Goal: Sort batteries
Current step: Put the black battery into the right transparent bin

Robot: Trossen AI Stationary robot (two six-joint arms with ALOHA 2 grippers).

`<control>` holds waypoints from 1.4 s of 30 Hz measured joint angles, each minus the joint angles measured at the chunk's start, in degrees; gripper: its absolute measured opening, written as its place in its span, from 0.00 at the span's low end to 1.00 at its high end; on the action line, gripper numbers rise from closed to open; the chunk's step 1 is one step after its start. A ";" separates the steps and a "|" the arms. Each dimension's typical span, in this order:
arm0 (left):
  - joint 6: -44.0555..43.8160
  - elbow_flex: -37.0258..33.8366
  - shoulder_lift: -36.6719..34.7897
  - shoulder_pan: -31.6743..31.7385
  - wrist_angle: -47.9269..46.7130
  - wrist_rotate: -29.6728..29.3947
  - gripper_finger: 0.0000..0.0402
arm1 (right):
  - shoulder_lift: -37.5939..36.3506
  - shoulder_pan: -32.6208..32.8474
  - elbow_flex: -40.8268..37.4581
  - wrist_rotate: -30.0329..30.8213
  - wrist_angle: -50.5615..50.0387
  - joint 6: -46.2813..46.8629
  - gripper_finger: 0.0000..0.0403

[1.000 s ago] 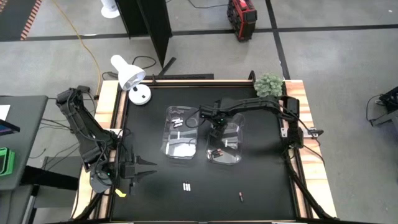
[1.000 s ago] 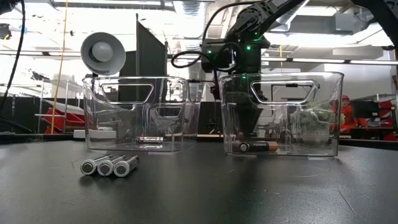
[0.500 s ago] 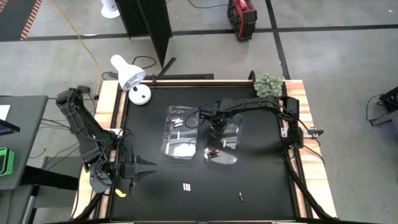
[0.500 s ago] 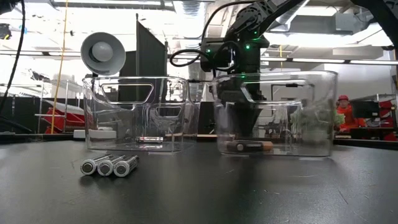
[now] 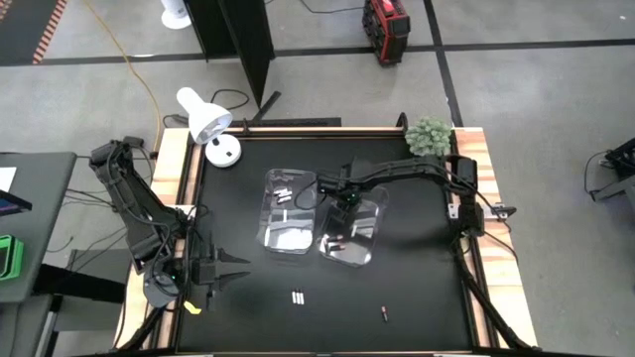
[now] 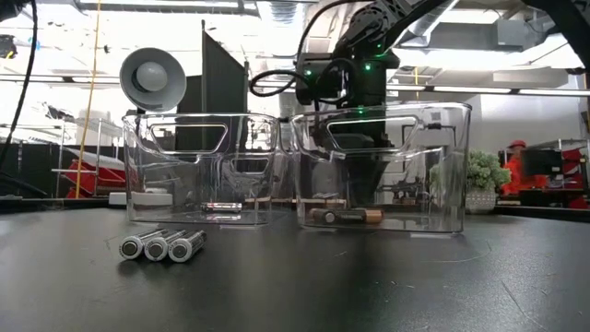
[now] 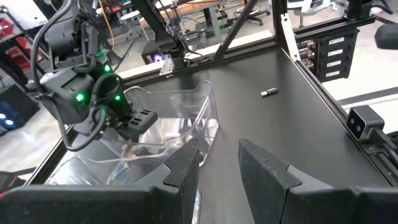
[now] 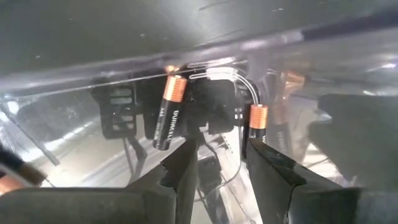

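Release step: my right gripper [image 8: 221, 158] sits inside the right bin [image 5: 369, 250], jaws parted and empty over two copper-ended batteries [image 8: 169, 112]. Next, I judge, lift clear and fetch the lone battery [image 5: 384, 315]. My left gripper [image 5: 230, 268] waits parted, empty.

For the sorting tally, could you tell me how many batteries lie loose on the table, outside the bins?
4: three silver batteries side by side in front of the left bin, one dark battery apart, nearer the right.
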 joint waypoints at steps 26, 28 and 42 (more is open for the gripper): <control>0.00 0.00 0.00 0.00 -0.01 0.02 0.27 | -19.82 31.10 0.02 11.65 -9.51 28.47 0.37; -0.04 0.00 0.00 0.00 0.00 0.02 0.27 | -19.49 35.84 -0.04 12.20 -10.79 35.39 0.37; -0.85 -0.02 -0.02 0.00 0.17 0.01 0.27 | -5.47 57.64 -0.90 6.15 -3.93 72.03 0.37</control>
